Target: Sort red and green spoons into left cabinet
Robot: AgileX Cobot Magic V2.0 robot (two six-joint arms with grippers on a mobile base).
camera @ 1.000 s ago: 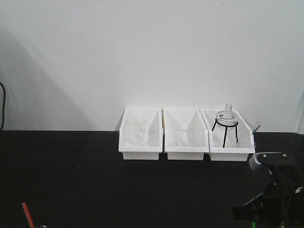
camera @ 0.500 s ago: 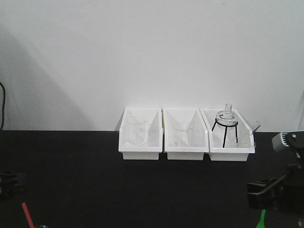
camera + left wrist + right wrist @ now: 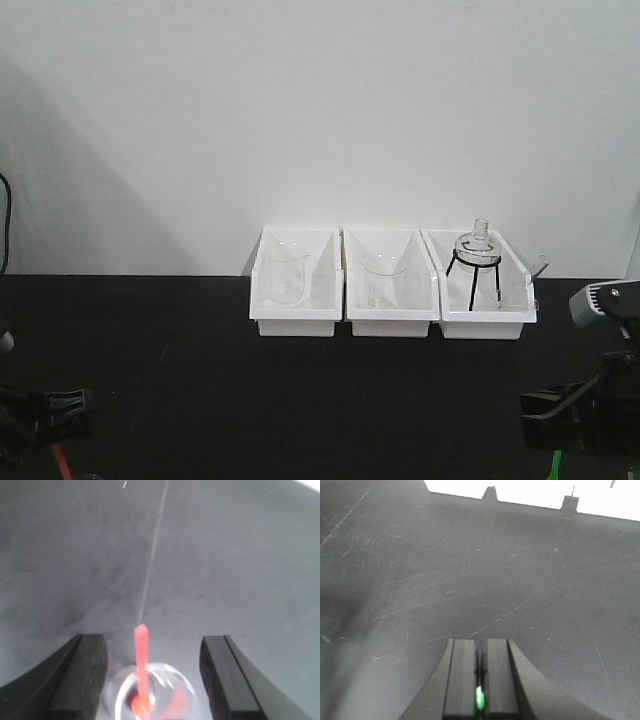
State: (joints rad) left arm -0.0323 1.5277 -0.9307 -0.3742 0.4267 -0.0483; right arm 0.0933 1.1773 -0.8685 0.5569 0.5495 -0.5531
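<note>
The red spoon (image 3: pixel 141 655) stands bowl-down in a clear glass beaker (image 3: pixel 167 680), its handle pointing up. My left gripper (image 3: pixel 152 645) is open, one finger on each side of the beaker and spoon, touching neither. In the front view the left gripper (image 3: pixel 48 420) is at the bottom left, just above the red spoon (image 3: pixel 61 461). My right gripper (image 3: pixel 480 647) is shut on the green spoon (image 3: pixel 479 698), a sliver of which shows between the pads. In the front view the green spoon (image 3: pixel 556 466) hangs below the right gripper (image 3: pixel 560 420). The left cabinet is out of view.
Three small white open bins stand at the back of the black table (image 3: pixel 300 400): the left bin (image 3: pixel 296 320) and middle bin (image 3: pixel 391 320) each hold a glass beaker, the right bin (image 3: pixel 485 322) a glass flask on a black tripod. A white wall is behind.
My left gripper has come in from the bottom left edge, rightwards and down over the red spoon. My right gripper has shifted right and holds the green spoon almost still.
</note>
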